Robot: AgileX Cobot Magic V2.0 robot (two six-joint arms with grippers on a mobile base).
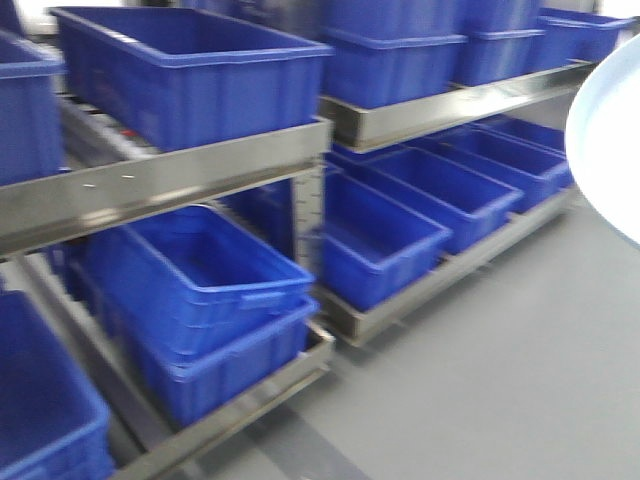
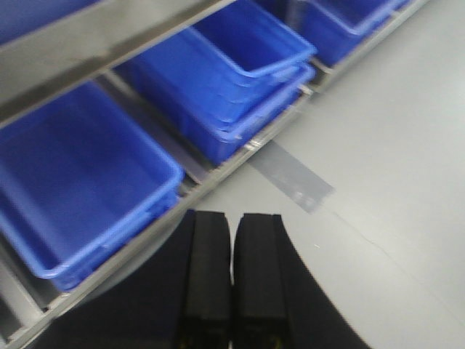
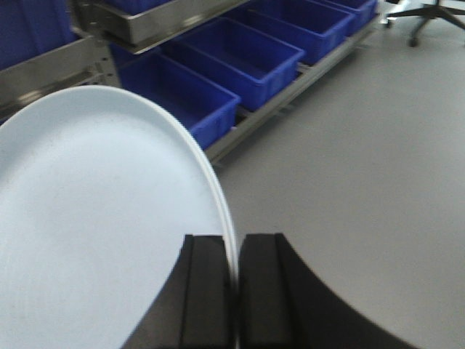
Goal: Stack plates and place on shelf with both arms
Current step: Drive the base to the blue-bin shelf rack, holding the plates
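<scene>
The plates (image 3: 94, 218) are pale bluish-white and fill the left half of the right wrist view, with two thin rims close together at their right edge. My right gripper (image 3: 237, 240) is shut on that rim and holds the plates up on edge above the floor. In the front view the plates (image 1: 610, 150) show at the right edge, in front of the shelf (image 1: 200, 175). The shelf is a stainless-steel rack and also shows in the left wrist view (image 2: 87, 51) and the right wrist view (image 3: 145, 22). My left gripper (image 2: 232, 217) is shut with nothing between its fingers, over the floor beside the shelf's bottom tier.
Big blue crates (image 1: 190, 70) fill both shelf tiers, and some are nested (image 2: 232, 73). Grey floor (image 1: 500, 380) lies in front of the shelf. A shiny tape strip (image 2: 290, 178) crosses the floor. An office chair base (image 3: 429, 14) stands at the far right.
</scene>
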